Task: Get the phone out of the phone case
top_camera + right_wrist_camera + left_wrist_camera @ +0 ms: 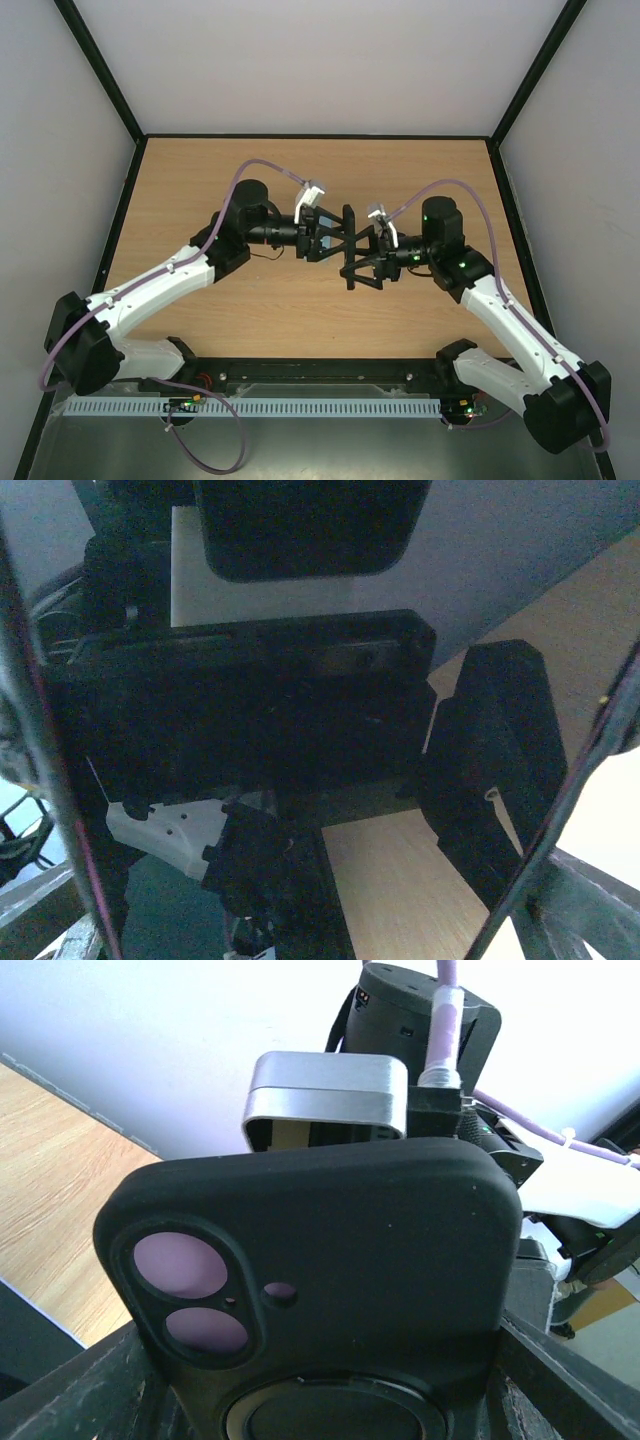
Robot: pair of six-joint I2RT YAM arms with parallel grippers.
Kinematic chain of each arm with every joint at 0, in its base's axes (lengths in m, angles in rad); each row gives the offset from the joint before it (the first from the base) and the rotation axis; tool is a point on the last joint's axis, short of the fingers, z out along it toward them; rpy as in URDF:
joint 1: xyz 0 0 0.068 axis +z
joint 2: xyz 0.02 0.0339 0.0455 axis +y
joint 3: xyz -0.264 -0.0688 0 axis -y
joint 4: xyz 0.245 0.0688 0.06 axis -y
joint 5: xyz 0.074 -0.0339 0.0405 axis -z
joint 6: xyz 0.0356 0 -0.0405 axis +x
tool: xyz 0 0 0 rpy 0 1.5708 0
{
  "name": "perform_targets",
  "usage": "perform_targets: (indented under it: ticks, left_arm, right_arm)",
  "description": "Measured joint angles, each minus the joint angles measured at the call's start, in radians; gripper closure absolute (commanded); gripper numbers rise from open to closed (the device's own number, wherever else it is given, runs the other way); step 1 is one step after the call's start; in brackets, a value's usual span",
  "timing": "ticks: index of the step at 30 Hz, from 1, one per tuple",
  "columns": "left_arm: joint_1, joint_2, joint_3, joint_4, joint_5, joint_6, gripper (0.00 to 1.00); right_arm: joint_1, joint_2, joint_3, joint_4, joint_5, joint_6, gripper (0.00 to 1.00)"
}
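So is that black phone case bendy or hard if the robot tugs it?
Probably a bit bendy: the phone case looks matte and rubbery, with soft rounded corners. That dull skin likely isn't slippery, so the left fingers beside it should grip well.

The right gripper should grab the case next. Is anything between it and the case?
Nothing visible does. The left gripper holds the case above the table. The open right gripper faces it closely from the other side, and the top view shows no other thing between them.
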Motion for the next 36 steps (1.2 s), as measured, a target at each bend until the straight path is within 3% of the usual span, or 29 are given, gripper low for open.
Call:
perform_targets:
  ticks: [4, 6, 9, 14, 19, 27, 36]
  left_arm:
    - [0.000, -0.002, 0.005, 0.000, 0.006, 0.004, 0.61]
    - [0.000, -0.002, 0.005, -0.005, 0.006, 0.013, 0.48]
    - [0.000, -0.003, 0.005, -0.014, 0.001, 0.026, 0.20]
    - [-0.003, -0.013, 0.005, -0.031, -0.043, 0.035, 0.02]
    - [-0.006, -0.064, 0.005, -0.072, -0.202, 0.008, 0.06]
    - [-0.116, 0.011, 0.059, -0.187, -0.541, -0.050, 0.26]
    - [-0.166, 0.162, 0.123, -0.250, -0.709, -0.085, 0.50]
  right_arm:
    - [0.002, 0.007, -0.007, 0.027, -0.008, 0.027, 0.23]
    - [0.002, 0.007, -0.012, 0.034, -0.013, 0.040, 0.31]
    - [0.002, 0.006, -0.017, 0.032, -0.010, 0.046, 0.44]
    - [0.002, -0.006, -0.018, -0.013, 0.032, -0.018, 0.48]
    - [0.003, -0.018, -0.021, -0.087, 0.233, -0.125, 0.48]
    - [0.003, -0.012, -0.047, -0.132, 0.581, -0.217, 0.49]
    - [0.005, -0.007, -0.051, -0.142, 0.716, -0.237, 0.50]
